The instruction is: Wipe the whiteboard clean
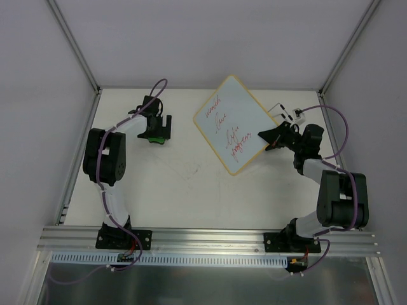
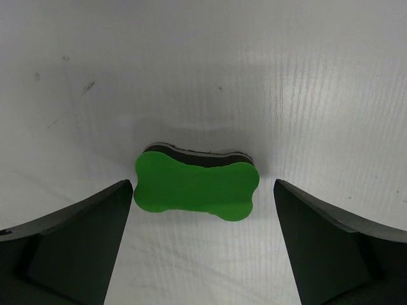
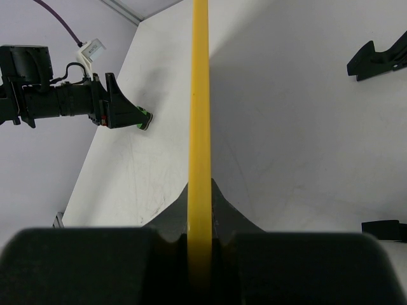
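Observation:
The whiteboard has a tan-yellow frame and red handwriting, and stands like a diamond at the table's back middle. My right gripper is shut on its right edge. In the right wrist view the yellow frame edge runs straight up from between the closed jaws of the right gripper. A small green bone-shaped eraser lies on the table. My left gripper hangs open over it, one finger on each side, not touching. From above, the left gripper covers most of the eraser.
Two black stand parts show over the shaded grey table top beside the board. The left arm shows beyond the board's edge. White walls with metal posts enclose the table, and an aluminium rail runs along the near edge.

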Tool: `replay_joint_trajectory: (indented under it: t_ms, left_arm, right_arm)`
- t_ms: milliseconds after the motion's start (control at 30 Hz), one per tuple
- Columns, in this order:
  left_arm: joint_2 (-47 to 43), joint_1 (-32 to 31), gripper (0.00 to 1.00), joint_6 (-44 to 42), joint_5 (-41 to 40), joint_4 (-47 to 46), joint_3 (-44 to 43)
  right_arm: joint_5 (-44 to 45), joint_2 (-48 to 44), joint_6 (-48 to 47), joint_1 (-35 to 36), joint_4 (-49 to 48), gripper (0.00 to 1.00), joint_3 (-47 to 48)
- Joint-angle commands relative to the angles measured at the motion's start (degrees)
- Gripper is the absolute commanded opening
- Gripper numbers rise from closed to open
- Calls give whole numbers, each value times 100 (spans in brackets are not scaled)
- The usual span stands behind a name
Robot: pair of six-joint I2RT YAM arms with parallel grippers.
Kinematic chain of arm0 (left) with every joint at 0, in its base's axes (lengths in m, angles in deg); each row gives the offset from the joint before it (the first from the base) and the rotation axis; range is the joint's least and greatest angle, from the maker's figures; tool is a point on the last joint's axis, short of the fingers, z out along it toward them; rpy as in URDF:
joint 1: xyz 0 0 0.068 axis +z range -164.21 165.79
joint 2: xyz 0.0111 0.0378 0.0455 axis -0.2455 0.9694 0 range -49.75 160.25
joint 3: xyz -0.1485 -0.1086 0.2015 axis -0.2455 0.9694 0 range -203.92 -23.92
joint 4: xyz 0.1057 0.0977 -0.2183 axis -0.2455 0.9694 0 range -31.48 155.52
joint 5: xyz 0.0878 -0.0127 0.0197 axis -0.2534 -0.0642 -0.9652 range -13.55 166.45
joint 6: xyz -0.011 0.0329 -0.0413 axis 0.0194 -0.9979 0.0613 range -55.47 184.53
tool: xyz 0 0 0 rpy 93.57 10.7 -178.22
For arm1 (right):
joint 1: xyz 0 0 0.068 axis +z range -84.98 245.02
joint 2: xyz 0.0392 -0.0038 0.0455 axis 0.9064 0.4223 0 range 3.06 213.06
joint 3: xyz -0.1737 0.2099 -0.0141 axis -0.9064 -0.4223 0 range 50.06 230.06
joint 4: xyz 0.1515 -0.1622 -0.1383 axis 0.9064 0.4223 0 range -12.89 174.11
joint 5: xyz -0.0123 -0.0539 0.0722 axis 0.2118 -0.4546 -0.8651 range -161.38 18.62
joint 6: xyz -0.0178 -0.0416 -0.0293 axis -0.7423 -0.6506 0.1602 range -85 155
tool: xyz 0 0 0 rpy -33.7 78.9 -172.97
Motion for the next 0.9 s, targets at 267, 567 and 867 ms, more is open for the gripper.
replay_joint_trajectory:
  t_ms: [267, 567, 867]
  left_arm:
    - [221, -18, 92, -31, 58, 356, -451]
    - [317, -18, 87, -22, 58, 470, -556]
    - [353, -18, 81, -13, 49, 523, -591]
  right_arm:
    - [-27, 99, -446, 82, -47, 0, 207]
    - [-80, 160, -455, 74, -47, 0, 251]
    - [-107, 169, -437, 74, -47, 0, 321]
